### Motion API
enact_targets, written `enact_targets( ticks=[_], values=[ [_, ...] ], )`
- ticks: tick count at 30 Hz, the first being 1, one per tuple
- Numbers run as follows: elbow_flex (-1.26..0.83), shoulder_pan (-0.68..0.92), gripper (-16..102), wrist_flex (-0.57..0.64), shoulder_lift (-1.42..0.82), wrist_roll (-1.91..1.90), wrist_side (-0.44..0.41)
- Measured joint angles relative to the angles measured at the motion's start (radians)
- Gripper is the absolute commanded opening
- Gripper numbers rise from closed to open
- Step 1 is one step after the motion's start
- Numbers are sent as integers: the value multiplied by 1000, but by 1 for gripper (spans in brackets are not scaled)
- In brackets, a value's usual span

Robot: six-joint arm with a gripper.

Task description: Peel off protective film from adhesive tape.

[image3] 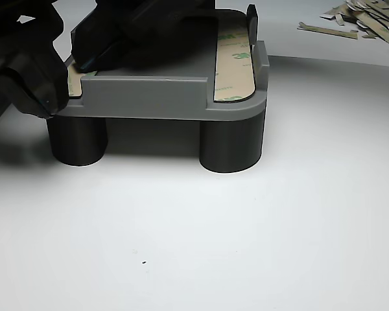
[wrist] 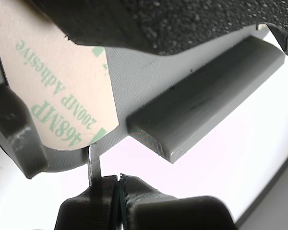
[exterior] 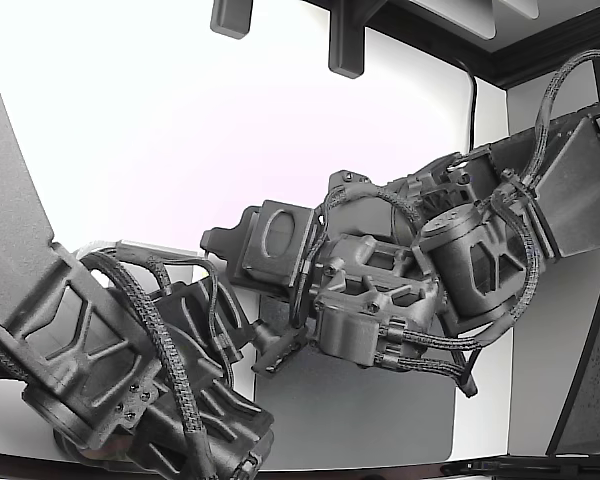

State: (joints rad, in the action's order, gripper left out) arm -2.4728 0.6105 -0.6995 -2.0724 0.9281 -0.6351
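Note:
A grey part stands on short round legs. It carries two tan strips of adhesive tape with green print. One strip lies bare at the right of the other view. The second strip fills the wrist view, printed "468MP 200MP Adhesive". My gripper sits at this strip's rounded end with its jaws pressed together. A thin grey tab runs from the strip's edge down to the jaws. I cannot tell whether the film is pinched. In the other view the dark gripper covers that strip's end.
A raised grey bar of the part lies beside the strip. A heap of peeled film scraps lies at the back right of the other view. In the exterior view two dark arms meet over a grey mat.

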Motion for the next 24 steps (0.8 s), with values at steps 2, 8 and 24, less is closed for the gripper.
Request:
enact_targets(
  ticks=[2,8,24],
  values=[
    [0,0,-11,0,2,-2,2],
    [0,2,-11,0,2,-6,2],
    [9,12,-11,-11,3,-20,-3]
  ],
)
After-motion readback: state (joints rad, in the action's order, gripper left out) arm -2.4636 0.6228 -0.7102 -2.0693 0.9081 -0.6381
